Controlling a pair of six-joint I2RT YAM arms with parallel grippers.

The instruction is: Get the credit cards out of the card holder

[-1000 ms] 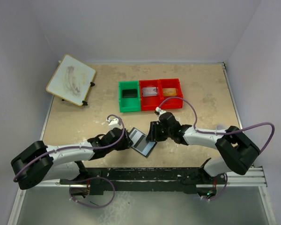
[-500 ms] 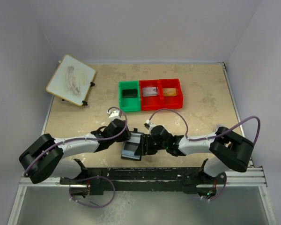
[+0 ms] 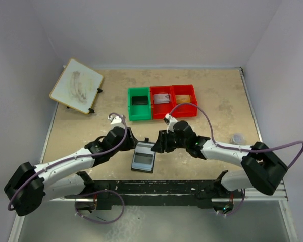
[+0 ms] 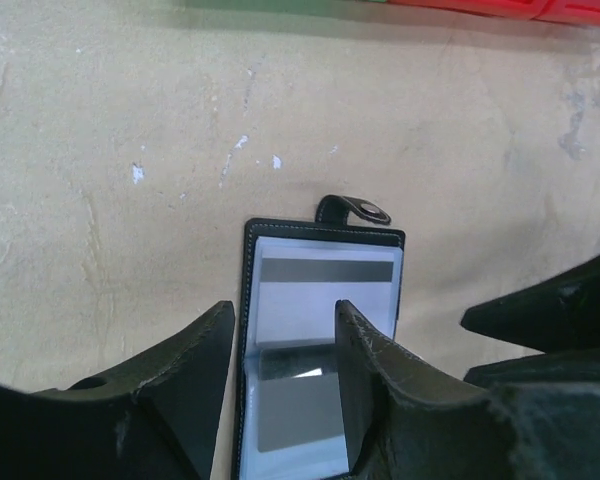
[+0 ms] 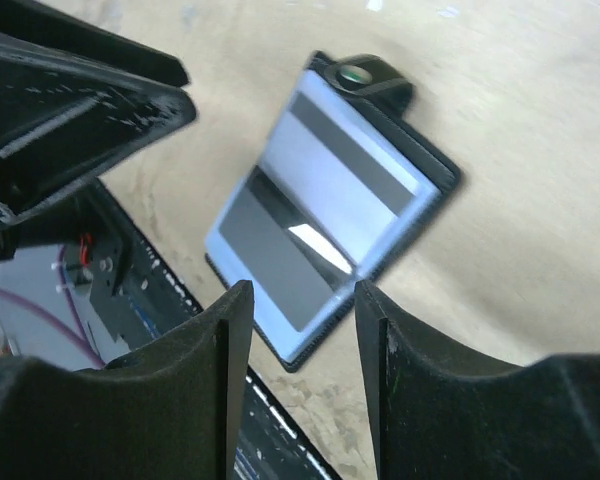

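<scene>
The card holder lies open and flat on the table, pale grey-blue inside up, its black tab pointing away from the arms. A dark credit card sits in the near pocket. A dark strip of another card shows in the far pocket. My left gripper hovers just left of the holder, open, with nothing between its fingers. My right gripper hovers just right of it, also open and holding nothing. In the right wrist view the holder lies beyond my fingertips.
A green bin with a black item and two red bins with cards stand behind the holder. A white board leans at the back left. A small clear object lies to the right. The black rail runs along the near table edge.
The card holder, on the table between both grippers before, now lies open flat on the table. Both grippers have let go and risen on either side.
</scene>
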